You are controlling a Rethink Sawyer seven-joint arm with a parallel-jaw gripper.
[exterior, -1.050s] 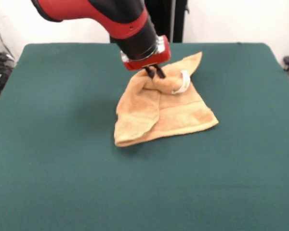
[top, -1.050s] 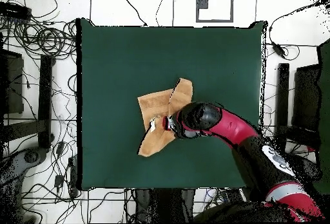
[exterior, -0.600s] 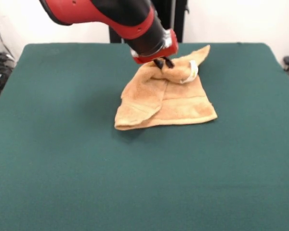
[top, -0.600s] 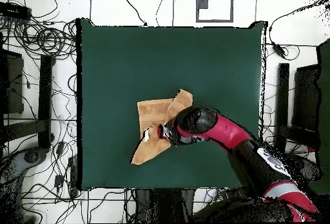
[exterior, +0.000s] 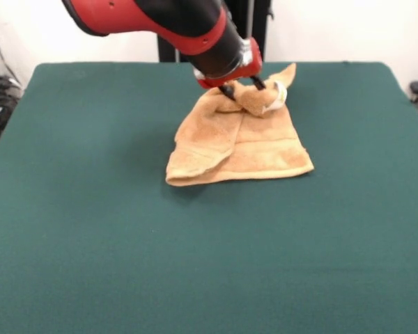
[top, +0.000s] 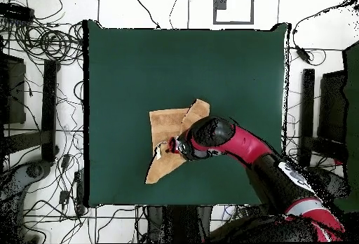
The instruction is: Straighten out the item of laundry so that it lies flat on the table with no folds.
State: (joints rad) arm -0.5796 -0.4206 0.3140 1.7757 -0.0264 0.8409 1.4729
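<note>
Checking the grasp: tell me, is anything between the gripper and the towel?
Nothing. In the front view the gripper is open around a raised fold of the towel.

There was one table (exterior: 90, 229), covered in dark green cloth, and one orange-tan towel (exterior: 258, 149) on it, toward the far side. One red and black arm (exterior: 153, 21) came in over the far edge, carrying one gripper (exterior: 241, 89) with two dark fingers (exterior: 228, 91), and the towel bore what looked like a single white tag (exterior: 279, 94), though bunched cloth hid part of it. From overhead the count was the same: one table (top: 126, 66), one towel (top: 167, 123), one arm (top: 245, 143), and many loose cables (top: 42, 41) on the floor, too tangled to number.
</note>
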